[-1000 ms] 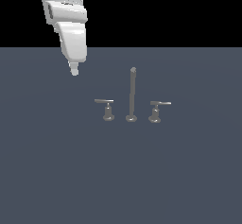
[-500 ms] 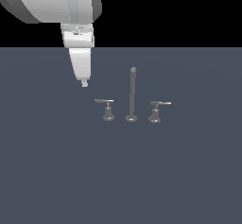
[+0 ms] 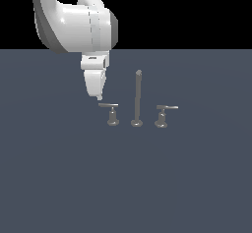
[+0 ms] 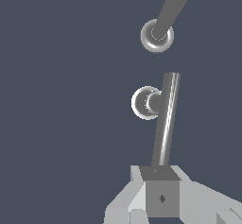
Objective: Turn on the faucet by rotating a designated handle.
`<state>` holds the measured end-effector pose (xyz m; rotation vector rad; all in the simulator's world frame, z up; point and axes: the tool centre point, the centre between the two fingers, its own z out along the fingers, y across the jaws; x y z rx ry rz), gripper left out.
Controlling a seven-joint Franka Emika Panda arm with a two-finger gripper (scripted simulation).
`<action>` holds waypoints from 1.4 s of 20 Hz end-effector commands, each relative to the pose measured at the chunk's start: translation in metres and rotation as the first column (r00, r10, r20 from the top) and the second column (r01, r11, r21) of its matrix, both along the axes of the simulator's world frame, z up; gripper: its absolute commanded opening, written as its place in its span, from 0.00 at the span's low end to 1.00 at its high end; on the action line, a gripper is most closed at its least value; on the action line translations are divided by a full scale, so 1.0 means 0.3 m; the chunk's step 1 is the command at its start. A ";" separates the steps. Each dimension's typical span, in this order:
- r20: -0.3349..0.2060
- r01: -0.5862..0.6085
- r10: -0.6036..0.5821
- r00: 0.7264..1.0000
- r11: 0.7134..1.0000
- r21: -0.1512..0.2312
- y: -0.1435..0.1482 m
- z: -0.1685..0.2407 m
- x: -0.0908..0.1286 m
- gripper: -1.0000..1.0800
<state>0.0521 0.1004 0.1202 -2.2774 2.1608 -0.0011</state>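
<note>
The faucet is a small grey three-piece set; its tall thin spout post (image 3: 138,95) stands on a round foot. The handle (image 3: 111,112), a T-shaped lever with a thin flat bar on a slim stem, stands on the exterior view's left of the post. My gripper (image 3: 99,97) hangs with its fingers together, tips just above the outer end of the handle's bar. In the wrist view the handle's bar (image 4: 166,119) runs from its base up to my gripper (image 4: 161,190), and the spout post (image 4: 172,3) lies beyond. I cannot tell if the tips touch the bar.
The twin lever (image 3: 164,114) with a stouter flared base stands on the exterior view's right of the post. All pieces sit on a flat dark blue-grey surface (image 3: 126,188). My white arm (image 3: 74,25) reaches in from the upper left of the exterior view.
My arm has come down and moved toward the exterior view's right, bringing the fingertips from well left of the faucet to just above the handle's bar end. The faucet pieces have not moved.
</note>
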 end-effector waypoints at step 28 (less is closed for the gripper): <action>0.007 0.145 -0.145 0.989 0.989 0.000 -0.020 -0.104 0.017 0.00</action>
